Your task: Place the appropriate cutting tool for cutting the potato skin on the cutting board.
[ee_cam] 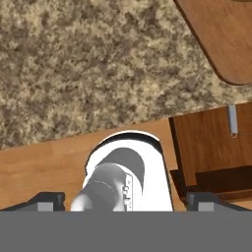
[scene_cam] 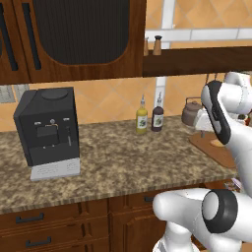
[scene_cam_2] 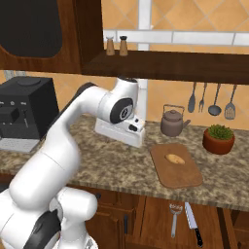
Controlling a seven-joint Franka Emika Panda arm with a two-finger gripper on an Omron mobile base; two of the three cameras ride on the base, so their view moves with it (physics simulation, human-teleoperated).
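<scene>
The reddish-brown cutting board [scene_cam_2: 187,177] lies on the counter right of the arm, with the small yellowish potato [scene_cam_2: 175,158] on it. The board also shows in the left base view [scene_cam: 219,153] and at the hand view's top right [ee_cam: 221,39]. Below the counter's edge, in what looks like an open drawer, the slim silvery cutting tool [scene_cam_2: 174,219] lies beside a dark-handled knife [scene_cam_2: 193,222]; a silvery end of it [ee_cam: 233,120] shows in the hand view. My gripper [scene_cam_2: 127,138] hangs over the counter left of the board, pointing down, open, with nothing between its fingertips [ee_cam: 49,201].
A grey kettle [scene_cam_2: 171,121] stands behind the board and a potted plant [scene_cam_2: 219,139] to its right. Dark ladles and spoons [scene_cam_2: 209,99] hang on the wall. A black coffee machine [scene_cam: 47,128] and two bottles [scene_cam: 141,118] stand further left.
</scene>
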